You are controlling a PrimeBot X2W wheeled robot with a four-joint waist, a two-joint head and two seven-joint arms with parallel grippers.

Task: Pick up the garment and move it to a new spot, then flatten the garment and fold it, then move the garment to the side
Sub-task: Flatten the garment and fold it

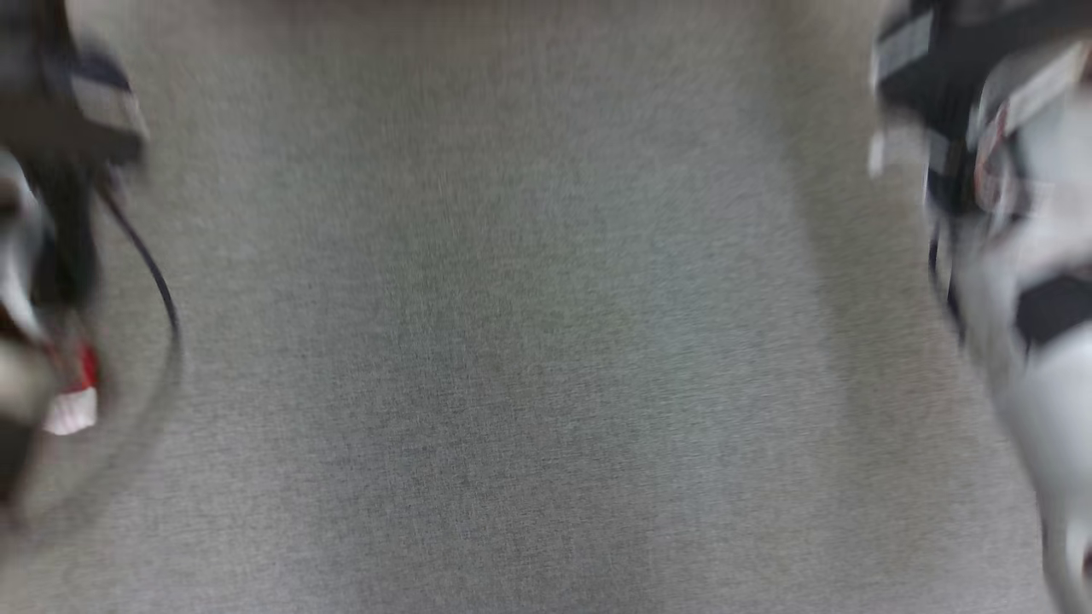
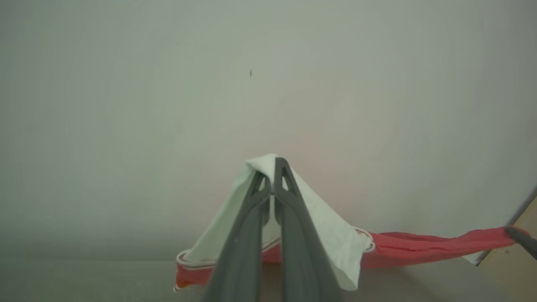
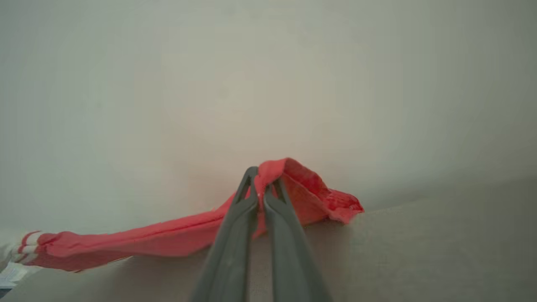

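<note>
Open grey surface [image 1: 529,341], taut garment [image 2: 419,247] strung above it

The head view is smeared all over. The left arm [image 1: 51,170] and right arm [image 1: 1007,170] are dark-and-pale streaks cut by the side edges. A red-and-white scrap [image 1: 72,401] on the left arm is too blurred to name.

In the left wrist view the left claw [image 2: 273,176] hides the middle of the garment [image 2: 331,235], and its fingers run off the bottom edge. At the garment's far red end a dark tip [image 2: 522,239] is cut by the edge, as is a tan surface [image 2: 524,272] just below it. Above the garment, a dark speck [image 2: 250,73] is too small to tell.

In the right wrist view the right claw [image 3: 262,184] covers the fold it pinches. The garment's striped end runs off the edge, and a pale scrap [image 3: 8,274] beneath it is cut off.
</note>
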